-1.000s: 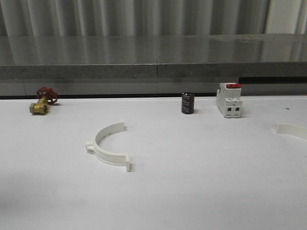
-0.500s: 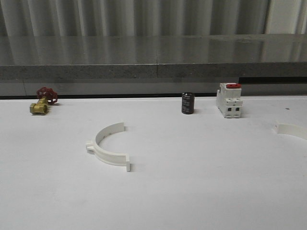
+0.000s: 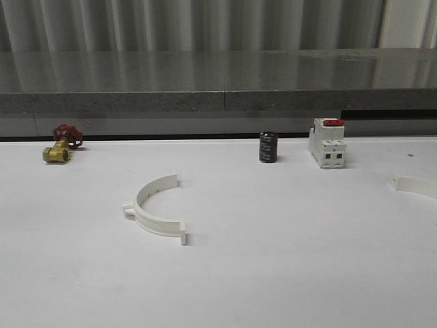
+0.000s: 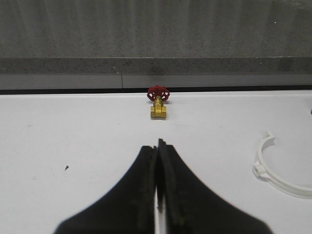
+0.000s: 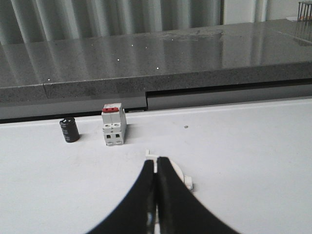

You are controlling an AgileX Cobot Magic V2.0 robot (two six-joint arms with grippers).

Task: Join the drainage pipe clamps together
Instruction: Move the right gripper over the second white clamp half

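One white drainage pipe clamp half (image 3: 151, 223) lies flat on the white table (image 3: 287, 266) left of centre, its open side facing right and back. In the left wrist view that half (image 4: 260, 169) lies off to one side of my left gripper (image 4: 158, 144), which is shut on nothing above bare table. The second clamp half (image 3: 416, 184) lies at the table's right edge, cut off by the frame. My right gripper (image 5: 156, 160) hovers shut well above the level of that half (image 5: 179, 171), whose arc is mostly hidden behind the fingers.
A brass valve with a red handwheel (image 3: 58, 147) sits at the back left, straight ahead of the left gripper (image 4: 159, 102). A black cylinder (image 3: 268, 147) and a white breaker with a red switch (image 3: 326, 143) stand at the back. A grey ledge (image 3: 218, 96) bounds the table.
The visible end of the right clamp half sits very slightly further right than a second ago. The left half and the other objects have stayed put.
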